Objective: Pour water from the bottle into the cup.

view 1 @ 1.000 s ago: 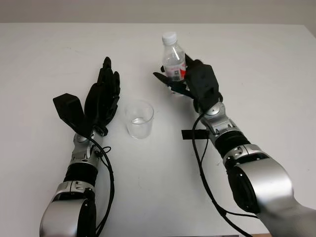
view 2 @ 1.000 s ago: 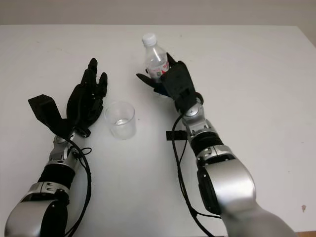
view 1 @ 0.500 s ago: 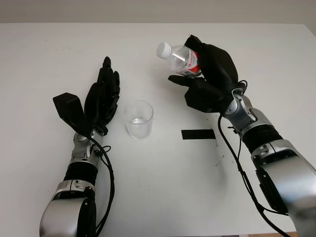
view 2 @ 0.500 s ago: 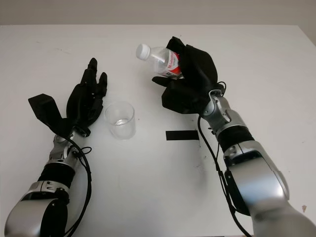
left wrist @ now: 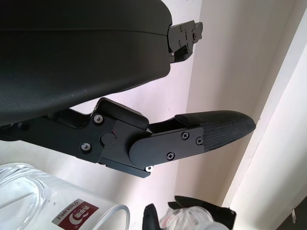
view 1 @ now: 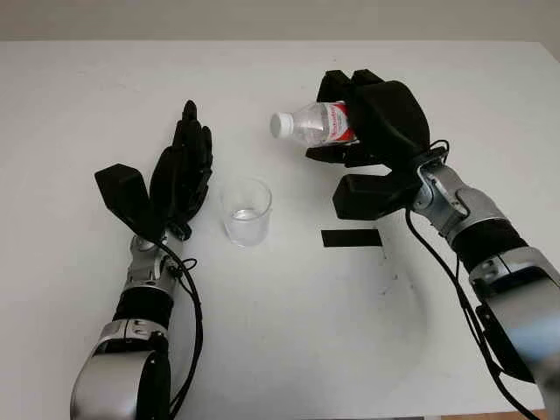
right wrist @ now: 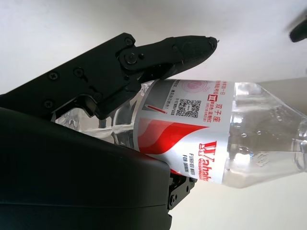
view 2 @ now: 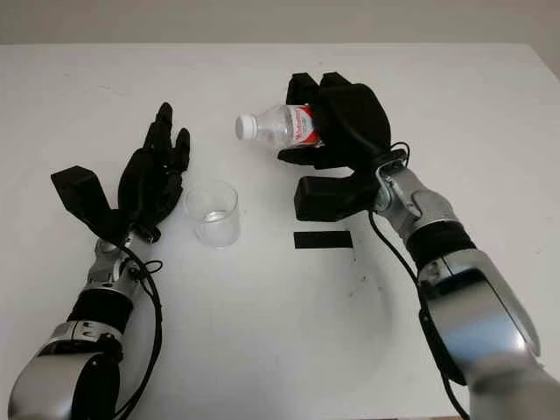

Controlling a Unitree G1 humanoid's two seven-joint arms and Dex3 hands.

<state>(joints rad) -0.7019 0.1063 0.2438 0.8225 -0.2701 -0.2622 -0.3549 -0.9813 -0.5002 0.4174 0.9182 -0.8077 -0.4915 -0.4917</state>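
Above the table, the right hand (view 1: 376,131) grips the bottle (view 1: 311,124) (tipped sideways) near the cup (view 1: 246,211).

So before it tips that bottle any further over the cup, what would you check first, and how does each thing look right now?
1. Grip: the right hand wraps the bottle at its label. Ok.
2. Cap: a white cap sits on the bottle's mouth, so nothing would pour. Not ok.
3. Aim: the bottle lies nearly level, its mouth up and to the right of the cup, not over it. Not ok.
4. Cup: upright on the table, mouth unobstructed. Ok.
5. Left hand: open, beside the cup on its left; whether it touches the cup, cannot tell.
6. Room in the cup: seems to hold a little water, level cannot tell.
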